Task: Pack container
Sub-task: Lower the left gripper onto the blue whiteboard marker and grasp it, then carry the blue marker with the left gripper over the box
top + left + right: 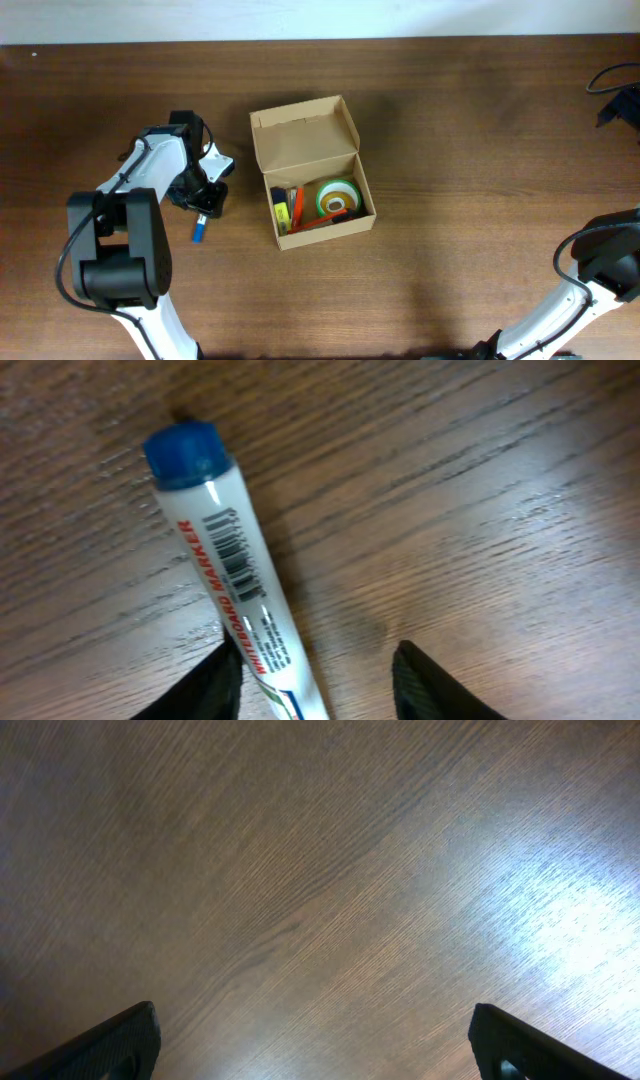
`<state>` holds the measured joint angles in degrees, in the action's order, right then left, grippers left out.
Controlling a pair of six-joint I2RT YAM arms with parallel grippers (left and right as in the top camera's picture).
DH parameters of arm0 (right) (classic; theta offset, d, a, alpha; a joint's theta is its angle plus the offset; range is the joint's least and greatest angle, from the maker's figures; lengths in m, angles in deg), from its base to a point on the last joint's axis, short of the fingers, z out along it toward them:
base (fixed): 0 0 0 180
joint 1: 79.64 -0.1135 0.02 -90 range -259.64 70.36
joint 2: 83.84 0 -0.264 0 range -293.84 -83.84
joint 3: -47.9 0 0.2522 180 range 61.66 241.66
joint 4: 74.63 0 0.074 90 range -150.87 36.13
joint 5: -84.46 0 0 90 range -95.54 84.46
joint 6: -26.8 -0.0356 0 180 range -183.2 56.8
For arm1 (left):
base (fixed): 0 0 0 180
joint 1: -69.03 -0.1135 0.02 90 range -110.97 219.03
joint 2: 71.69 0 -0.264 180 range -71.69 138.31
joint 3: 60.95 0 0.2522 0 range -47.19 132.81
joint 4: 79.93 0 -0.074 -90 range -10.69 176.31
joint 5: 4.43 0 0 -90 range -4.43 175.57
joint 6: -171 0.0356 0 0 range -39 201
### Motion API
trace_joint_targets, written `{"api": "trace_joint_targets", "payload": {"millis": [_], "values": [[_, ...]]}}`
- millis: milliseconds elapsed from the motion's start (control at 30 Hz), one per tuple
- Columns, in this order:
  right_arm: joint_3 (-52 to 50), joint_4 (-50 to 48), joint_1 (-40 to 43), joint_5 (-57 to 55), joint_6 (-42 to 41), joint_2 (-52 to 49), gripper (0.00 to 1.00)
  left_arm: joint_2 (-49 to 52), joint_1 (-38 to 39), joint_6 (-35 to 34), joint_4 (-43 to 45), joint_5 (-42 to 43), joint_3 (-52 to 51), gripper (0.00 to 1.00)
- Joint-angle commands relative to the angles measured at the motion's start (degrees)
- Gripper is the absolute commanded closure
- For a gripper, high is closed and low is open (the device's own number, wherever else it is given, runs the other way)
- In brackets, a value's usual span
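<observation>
Overhead view is showing the cardboard box [325, 233] sitting near the middle of the wooden table [450, 150], with its hinged flap lid [305, 130] standing open toward the far edge. Inside, a green tape roll [338, 198] is lying on the right side, and orange-red pens [300, 208] are resting along the left, together with a small yellow item [283, 212] whose kind I cannot tell.

To the left of the box, apart from it, the left gripper [205, 203] is pointing down at the table over a whiteboard marker [200, 231], whose blue end is sticking out toward the near edge.

The left wrist view is showing this marker [225, 550] up close: a white barrel with a blue cap [182, 452], red lettering and a barcode, lying flat on the wood grain. The left gripper [318, 650] is straddling the barrel with its jaws partly apart; one fingertip [225, 675] is sitting right against the marker, while the other is standing clear of it with bare table between, so the marker is not being clamped.

The right arm [600, 260] is sitting at the near right corner, well apart from the box. The right wrist view is showing the right gripper [312, 1012] with its jaws spread wide over bare wood, holding nothing.
</observation>
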<state>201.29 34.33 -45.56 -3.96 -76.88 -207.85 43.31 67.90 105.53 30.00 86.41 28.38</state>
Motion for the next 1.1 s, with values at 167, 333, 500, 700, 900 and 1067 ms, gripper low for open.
{"api": "trace_joint_targets", "payload": {"millis": [167,333,500,700,900,1067], "values": [[-0.15,-0.02,0.07,-0.31,-0.07,1.6,0.01,2.4,-0.15,0.81,0.44,-0.68,0.46,0.98],[-0.15,-0.02,0.07,-0.31,-0.07,1.6,0.01,2.4,-0.15,-0.31,-0.17,-0.68,1.62,0.98],[-0.15,-0.02,0.07,-0.31,-0.07,1.6,0.0,2.4,-0.15,-0.98,-6.27,-0.59,10.43,0.98],[-0.15,-0.02,0.07,-0.31,-0.07,1.6,0.01,2.4,-0.11,-2.51,-15.58,0.07,27.1,0.98],[-0.15,-0.02,0.07,-0.31,-0.07,1.6,0.0,2.4,2.38,-1.99,-24.44,0.39,48.46,0.98],[-0.15,-0.02,0.07,-0.31,-0.07,1.6,0.01,2.4,9.44,5.9,-31.93,4.7,65.99,0.98]]}}
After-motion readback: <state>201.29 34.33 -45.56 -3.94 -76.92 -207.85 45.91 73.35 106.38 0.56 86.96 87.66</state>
